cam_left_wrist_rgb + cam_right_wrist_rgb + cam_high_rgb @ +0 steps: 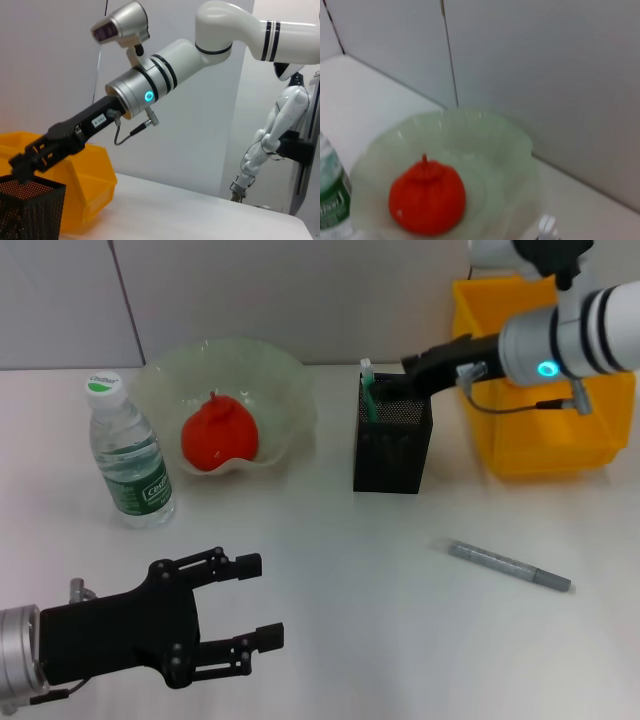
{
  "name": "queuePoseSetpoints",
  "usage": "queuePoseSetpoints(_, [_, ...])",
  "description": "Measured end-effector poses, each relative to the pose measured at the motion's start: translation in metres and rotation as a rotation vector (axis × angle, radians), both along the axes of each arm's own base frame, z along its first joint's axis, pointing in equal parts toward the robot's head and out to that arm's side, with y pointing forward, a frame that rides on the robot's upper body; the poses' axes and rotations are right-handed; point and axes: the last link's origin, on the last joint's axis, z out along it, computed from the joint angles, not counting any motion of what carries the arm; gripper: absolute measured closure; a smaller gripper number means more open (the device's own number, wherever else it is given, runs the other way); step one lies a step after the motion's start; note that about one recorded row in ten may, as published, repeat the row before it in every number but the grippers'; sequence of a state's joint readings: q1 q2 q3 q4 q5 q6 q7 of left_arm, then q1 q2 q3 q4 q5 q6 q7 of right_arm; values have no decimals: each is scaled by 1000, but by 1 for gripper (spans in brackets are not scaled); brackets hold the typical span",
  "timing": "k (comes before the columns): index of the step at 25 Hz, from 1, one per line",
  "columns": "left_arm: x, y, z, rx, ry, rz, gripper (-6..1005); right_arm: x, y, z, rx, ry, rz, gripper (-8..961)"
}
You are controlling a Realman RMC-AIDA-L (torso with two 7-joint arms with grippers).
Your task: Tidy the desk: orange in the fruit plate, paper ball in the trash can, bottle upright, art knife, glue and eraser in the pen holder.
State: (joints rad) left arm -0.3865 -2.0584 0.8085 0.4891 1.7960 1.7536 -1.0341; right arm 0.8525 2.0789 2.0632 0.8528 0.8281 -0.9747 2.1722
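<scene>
The orange (218, 435) (427, 200) lies in the pale-green fruit plate (285, 380) (512, 150). Left of the plate the bottle (130, 455) stands upright. My right gripper (408, 380) (22, 165) hovers at the top rim of the black mesh pen holder (392, 445) (30, 212); a green-and-white stick (367, 385) pokes out of the holder. On the table right of the holder lies a slim grey pen-shaped tool (510, 566), seemingly the art knife. My left gripper (262, 602) stays low at the near left, open and holding nothing. Paper ball and eraser are out of view.
The yellow trash can (545, 430) (87, 182) stands behind and to the right of the pen holder, under my right forearm. A grey wall closes off the table's far edge.
</scene>
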Motion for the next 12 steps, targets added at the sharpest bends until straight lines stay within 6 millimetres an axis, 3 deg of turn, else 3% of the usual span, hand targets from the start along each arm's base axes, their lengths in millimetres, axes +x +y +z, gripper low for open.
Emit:
queuePoseSetpoints(2, [0, 0, 0, 0, 0, 0, 202, -3, -4, 9, 21, 50, 13, 405])
queuePoseSetpoints(7, [-1, 1, 1, 8, 1, 6, 202, -15, -33, 38, -44, 202, 103, 287])
queuePoseSetpoints(12, [0, 3, 2, 17, -8, 13, 202, -25, -58, 53, -249, 65, 77, 265])
